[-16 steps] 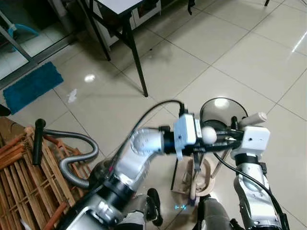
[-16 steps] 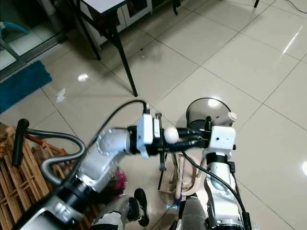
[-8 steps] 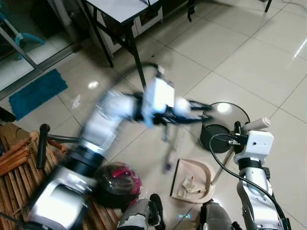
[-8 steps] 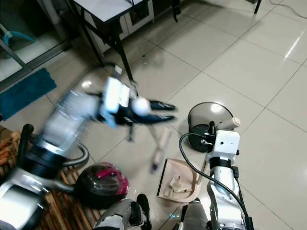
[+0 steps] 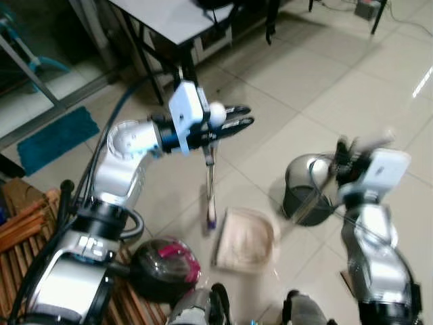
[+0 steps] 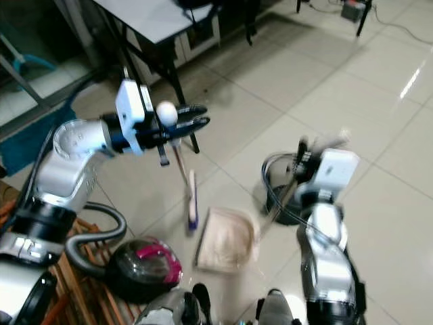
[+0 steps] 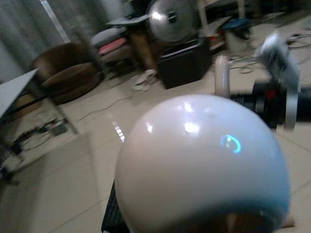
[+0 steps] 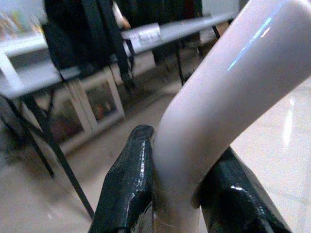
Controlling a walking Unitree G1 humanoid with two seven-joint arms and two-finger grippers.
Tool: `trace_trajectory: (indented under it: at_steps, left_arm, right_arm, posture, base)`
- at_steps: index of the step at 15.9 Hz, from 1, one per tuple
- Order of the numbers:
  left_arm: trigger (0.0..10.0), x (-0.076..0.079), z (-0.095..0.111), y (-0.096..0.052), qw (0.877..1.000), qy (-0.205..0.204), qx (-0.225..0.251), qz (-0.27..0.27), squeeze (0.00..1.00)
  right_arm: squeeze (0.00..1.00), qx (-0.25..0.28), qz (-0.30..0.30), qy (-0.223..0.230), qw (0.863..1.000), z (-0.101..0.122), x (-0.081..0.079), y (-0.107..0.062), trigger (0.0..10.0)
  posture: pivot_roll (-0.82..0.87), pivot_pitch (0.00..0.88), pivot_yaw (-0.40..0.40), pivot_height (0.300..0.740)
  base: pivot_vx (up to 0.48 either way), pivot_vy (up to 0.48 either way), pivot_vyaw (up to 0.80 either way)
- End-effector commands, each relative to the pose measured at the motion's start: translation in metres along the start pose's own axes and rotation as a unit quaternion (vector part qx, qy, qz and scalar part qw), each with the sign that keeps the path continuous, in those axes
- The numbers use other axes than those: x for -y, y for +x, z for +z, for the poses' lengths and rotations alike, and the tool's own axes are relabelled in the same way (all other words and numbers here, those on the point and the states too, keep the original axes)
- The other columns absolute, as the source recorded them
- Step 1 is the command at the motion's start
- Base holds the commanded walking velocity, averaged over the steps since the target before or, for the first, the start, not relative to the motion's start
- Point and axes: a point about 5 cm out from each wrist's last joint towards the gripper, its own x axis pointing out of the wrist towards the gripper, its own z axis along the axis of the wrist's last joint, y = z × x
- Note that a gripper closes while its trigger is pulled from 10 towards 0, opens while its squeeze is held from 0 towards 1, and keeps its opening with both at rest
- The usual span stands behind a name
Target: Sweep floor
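Note:
My left gripper (image 5: 247, 115) is held up at table height, shut on a broom whose white ball top (image 5: 216, 112) sits at the base of the fingers. The broom's handle hangs down to its brush (image 5: 211, 215) on the floor tiles. Beside the brush lies a beige dustpan (image 5: 247, 238). Its long pale handle (image 8: 233, 87) is clamped between the fingers (image 8: 130, 189) of my right gripper (image 6: 302, 157), which is shut on it. The right arm is blurred. In the left wrist view the ball top (image 7: 204, 165) is very close.
A dark round bin (image 5: 304, 195) stands just right of the dustpan. A red and black vacuum cleaner (image 5: 166, 263) with its hose sits near my feet, by a wooden rack (image 5: 20, 230). A black-legged table (image 5: 169, 17) stands ahead, and a blue mat (image 5: 57, 128) lies far left.
The left arm has swung up and to the left, carrying the broom away from in front of the right arm. The right arm has lifted, and the dustpan has shifted. The view has tilted up.

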Motion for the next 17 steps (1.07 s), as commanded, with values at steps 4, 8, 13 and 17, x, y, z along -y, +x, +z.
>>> trace_trajectory:
  at_steps: [4,8,13,17]
  left_arm:
    - [10.0,-0.014,-0.014,-0.017,0.987,-0.007,-0.034,0.155,0.0]
    - [10.0,-0.007,-0.038,-0.033,0.958,-0.078,-0.072,0.268,0.0]
    - [10.0,0.017,-0.049,-0.041,0.932,-0.099,-0.093,0.337,0.0]
    - [10.0,0.029,-0.051,-0.035,0.93,-0.116,-0.102,0.332,0.0]
  right_arm:
    - [0.0,0.058,0.019,0.033,0.998,0.043,-0.008,0.026,10.0]
    - [0.0,0.096,0.026,0.047,0.994,0.077,-0.013,0.05,10.0]
    - [0.0,0.131,-0.012,0.037,0.991,0.106,0.004,0.067,10.0]
    - [0.0,0.143,-0.036,0.036,0.988,0.116,0.017,0.069,10.0]
  posture:
    - [-0.07,0.076,0.167,0.74]
    - [-0.07,0.056,0.142,0.74]
    - [-0.06,0.053,0.132,0.74]
    - [-0.06,0.054,0.135,0.74]
  base:
    - [0.0,0.0,0.0]
    - [0.0,0.0,0.0]
    - [0.0,0.0,0.0]
    - [0.0,0.0,0.0]
